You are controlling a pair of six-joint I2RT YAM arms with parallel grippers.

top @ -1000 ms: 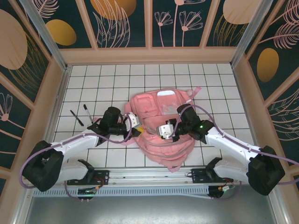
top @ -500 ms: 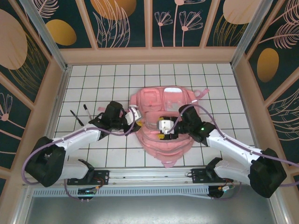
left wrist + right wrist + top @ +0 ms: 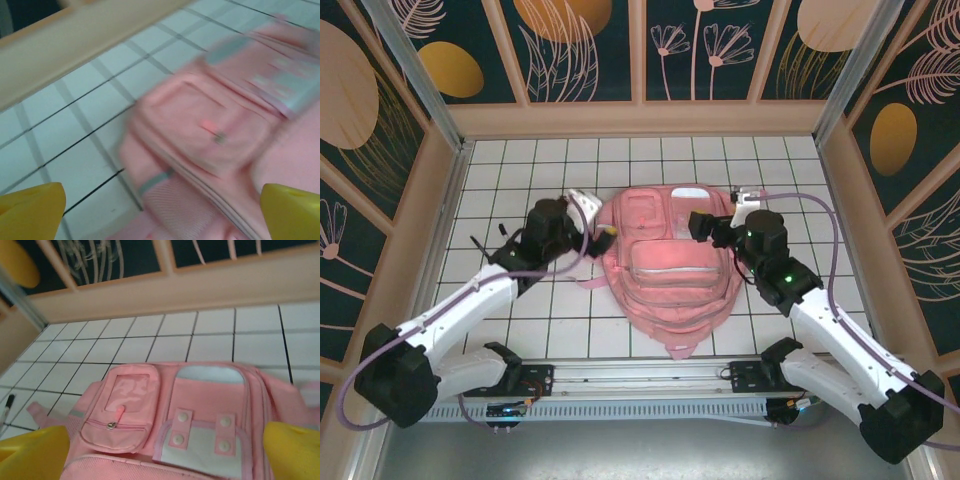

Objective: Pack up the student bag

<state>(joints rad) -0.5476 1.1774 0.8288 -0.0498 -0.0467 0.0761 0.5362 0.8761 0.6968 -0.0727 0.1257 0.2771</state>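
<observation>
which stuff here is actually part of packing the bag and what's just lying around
Part of the job:
- student bag, pink, lying flat in the middle of the tiled table

Lying about:
- dark pens on the tiles left of the bag, not touching it; they may be meant for packing, but nothing here shows that

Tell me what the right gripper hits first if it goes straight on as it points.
Most likely the wall beyond the tiles: the right gripper, jaws open, points nearly level over the student bag's upper front, near the whitish snap patch beside the small zip pocket. Depth is unclear; the spot is a guess.
</observation>
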